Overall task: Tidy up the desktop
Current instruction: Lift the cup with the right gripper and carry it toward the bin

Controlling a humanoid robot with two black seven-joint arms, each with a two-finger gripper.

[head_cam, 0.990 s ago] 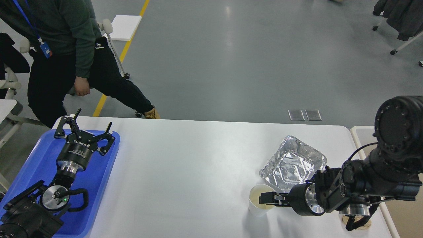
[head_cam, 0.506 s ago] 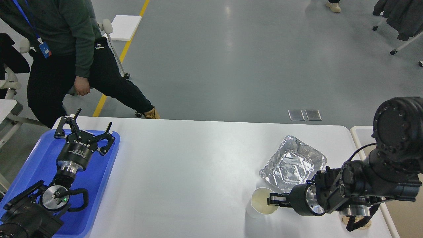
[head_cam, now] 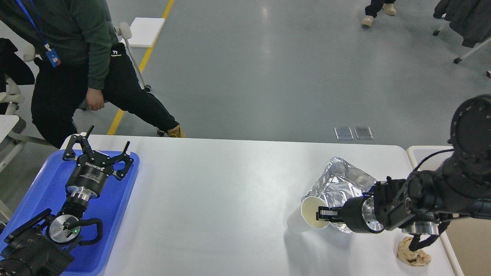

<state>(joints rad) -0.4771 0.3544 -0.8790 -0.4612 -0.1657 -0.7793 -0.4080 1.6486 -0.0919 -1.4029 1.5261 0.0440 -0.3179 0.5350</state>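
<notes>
The desktop [head_cam: 222,199] is a wide white tabletop with rounded corners. My right gripper [head_cam: 324,213] is shut on the rim of a white paper cup [head_cam: 312,217] and holds it lifted and tilted, mouth up toward me, in front of a crumpled foil tray [head_cam: 341,184] at the right. A crumpled brown paper wad [head_cam: 412,255] lies near the front right corner. My left gripper [head_cam: 100,143] is open and empty, hovering over the blue tray [head_cam: 115,207] at the left end.
A beige white-rimmed bin [head_cam: 416,153] stands off the desktop's right end, mostly hidden by my right arm. A person in dark clothes [head_cam: 76,65] stands behind the far left corner. Chairs and a coat rack stand on the grey floor beyond.
My right gripper has lifted the paper cup off the desktop and tipped it onto its side, moving up and slightly right. The right arm rose, uncovering the brown paper wad. The left arm has not moved.
</notes>
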